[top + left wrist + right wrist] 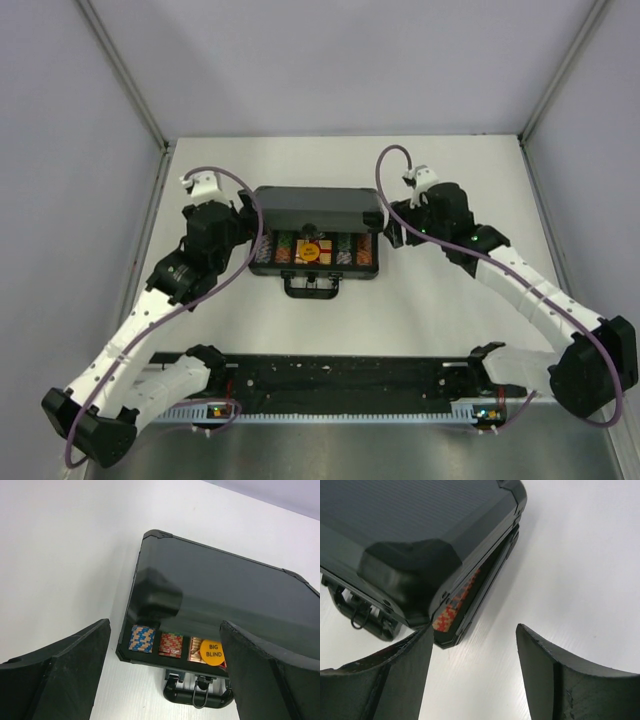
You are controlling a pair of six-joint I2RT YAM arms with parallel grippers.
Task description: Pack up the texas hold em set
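**A:** Where is the case point(315, 235)?

**B:** In the middle of the table point(450, 180), handle point(312, 288) on the near side. The lid point(315, 208) hangs low over the tray, hinged at the far edge and not yet shut. A strip of chips point(150, 639) and a yellow "BIG BLIND" button point(213, 651) show under its near lip.

**A:** And the pincers?

**B:** The left gripper point(165, 630) is at the case's left end, fingers spread wide with nothing between them. The right gripper point(474, 630) is at the right end, jaws parted and holding nothing. One finger is just beside the near right corner; I cannot tell whether it touches.

**A:** How will the case handle?

**B:** I judge it stiff and, full of chips, heavy. It should not slide easily. The lid looks smooth and probably slick, so pinching it seems poor. I would press down flat on the lid near its near edge, both ends together, so it seats evenly. The raised button could stop it closing.
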